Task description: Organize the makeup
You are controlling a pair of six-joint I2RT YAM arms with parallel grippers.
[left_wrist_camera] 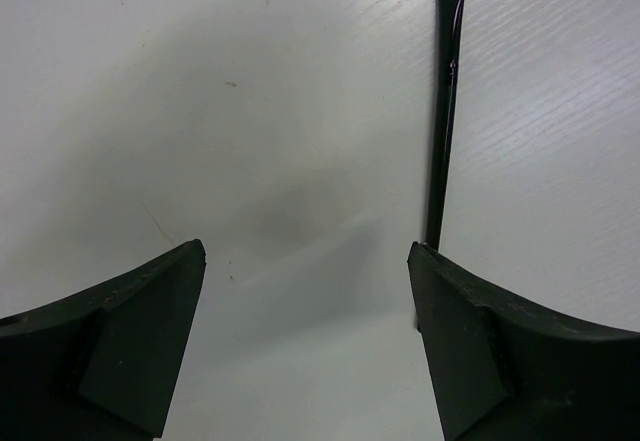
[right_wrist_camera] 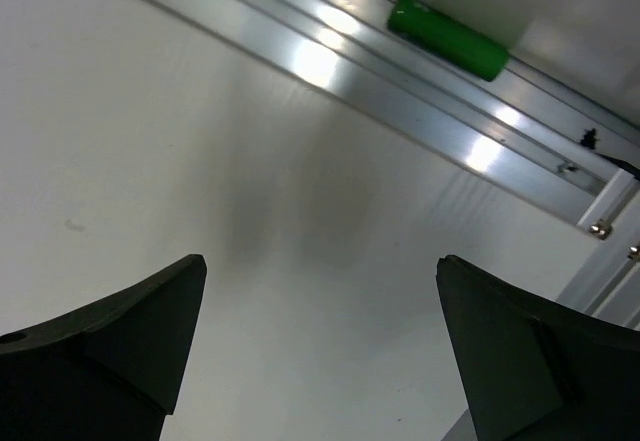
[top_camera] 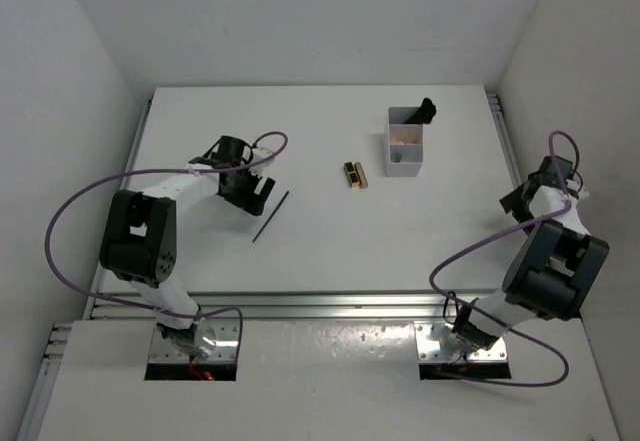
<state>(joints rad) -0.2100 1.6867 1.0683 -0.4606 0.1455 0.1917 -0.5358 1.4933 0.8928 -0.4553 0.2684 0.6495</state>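
A thin black stick (top_camera: 271, 216) lies on the white table just right of my left gripper (top_camera: 257, 193). In the left wrist view the stick (left_wrist_camera: 443, 111) runs from the top edge down to my right fingertip (left_wrist_camera: 440, 271), outside the open, empty jaws (left_wrist_camera: 305, 261). A black-and-gold case (top_camera: 354, 174) lies mid-table. A black flared brush head (top_camera: 425, 111) sticks out of the white compartmented box (top_camera: 405, 119), and small green items (top_camera: 397, 156) lie in its near compartment. My right gripper (top_camera: 518, 201) is open and empty (right_wrist_camera: 320, 266). A green tube (right_wrist_camera: 448, 36) lies on a metal rail ahead of it.
Aluminium rails (right_wrist_camera: 330, 51) run along the table's right edge and along its near edge (top_camera: 320, 304). White walls enclose the table on three sides. Purple cables (top_camera: 70, 221) loop off both arms.
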